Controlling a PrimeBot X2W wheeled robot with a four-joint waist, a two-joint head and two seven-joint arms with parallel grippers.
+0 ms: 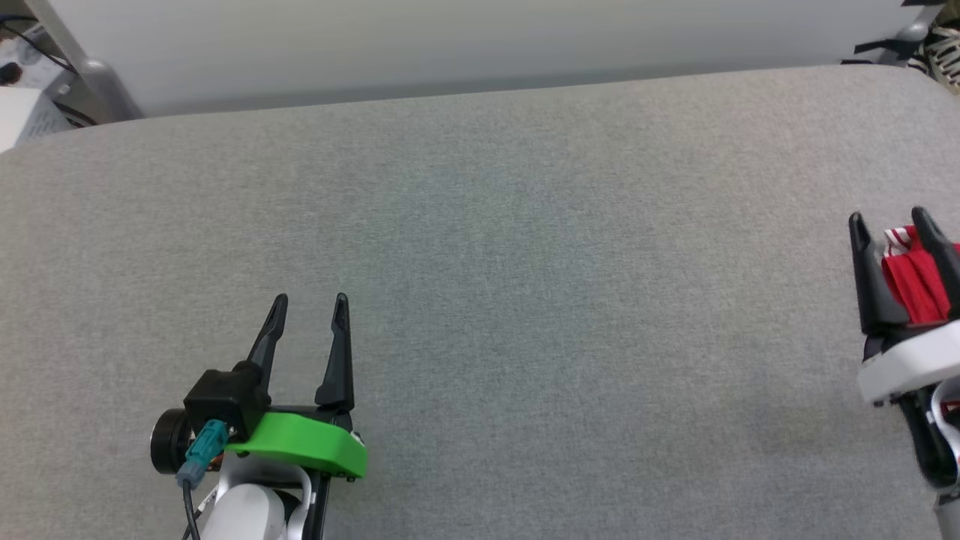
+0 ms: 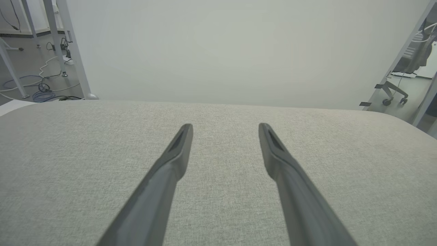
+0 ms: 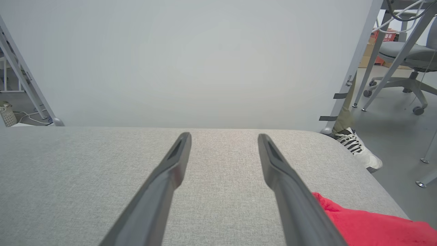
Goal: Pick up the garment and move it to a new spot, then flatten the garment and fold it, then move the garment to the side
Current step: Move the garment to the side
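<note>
The garment (image 1: pixel 911 281) is a bunched heap of red cloth with a bit of white-and-red striped trim, lying at the table's far right edge. In the head view it shows between the fingers of my right gripper (image 1: pixel 888 219), which hovers over it, open. The right wrist view has the red garment (image 3: pixel 368 225) low and to the right of the right gripper (image 3: pixel 224 136), with only bare table between the fingers. My left gripper (image 1: pixel 310 301) stands open over the table at the lower left, far from the cloth. Its wrist view shows the left gripper (image 2: pixel 225 127) holding nothing.
The grey fabric-covered table (image 1: pixel 525 262) stretches wide between the two arms. A white panel (image 1: pixel 450 37) stands behind it. A person's foot in a white shoe (image 3: pixel 355 150) is on the floor past the table's far right corner, near an office chair (image 3: pixel 406 58).
</note>
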